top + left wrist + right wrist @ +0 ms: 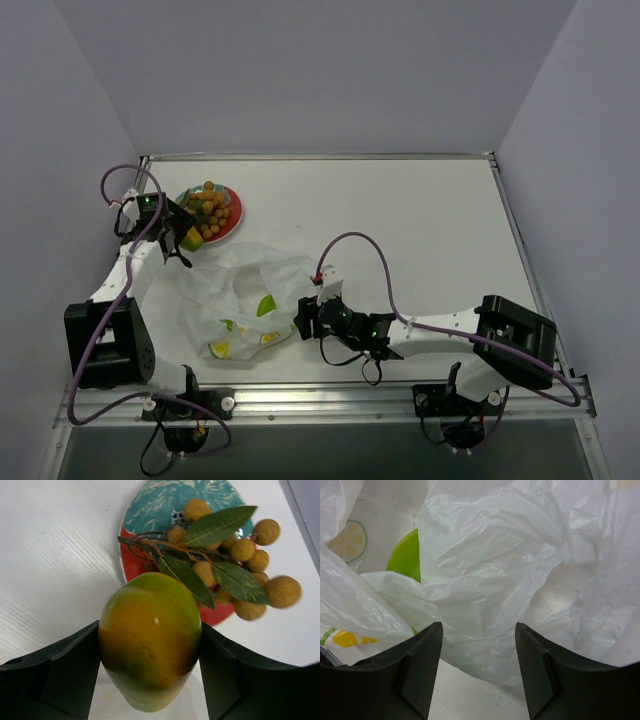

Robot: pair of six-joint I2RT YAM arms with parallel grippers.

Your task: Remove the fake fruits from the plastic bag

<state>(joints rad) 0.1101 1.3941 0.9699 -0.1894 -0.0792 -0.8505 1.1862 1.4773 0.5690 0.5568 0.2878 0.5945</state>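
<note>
The glossy green-and-orange mango-shaped plastic fruit [150, 640] is clamped between the dark jaws of the left gripper [150, 680], filling the lower centre of the left wrist view. Just above it in that frame lies the red-and-teal round plate [131, 565], already carrying the bunch of orange-yellow round berries [245, 550] with green leaves. In the overhead view this pairing sits at the upper left.

At lower centre of the overhead view, the right gripper [476, 675] has its jaws standing apart, with a loose fold of the thin, crinkly, translucent white plastic bag [485, 570] between them. No firm pinch is evident. To the left in the right wrist view, the bright green piece [406, 557] peeks out from the bag's folds, and the yellow slices [347, 540] show through the film. The bag sprawls on the white table [400, 220] below and to the right of the plate.

The likely trouble starts with the mango. It is smooth and rounded, so it may squirt from the jaws. Set down on the plate's rim, it may roll off or push the berries off. The plate also has little bare room. On the right, closing on slack film could drag the whole bag and tumble the remaining fruit deeper. The same fold may also keep the green piece covered from a clean grasp.
</note>
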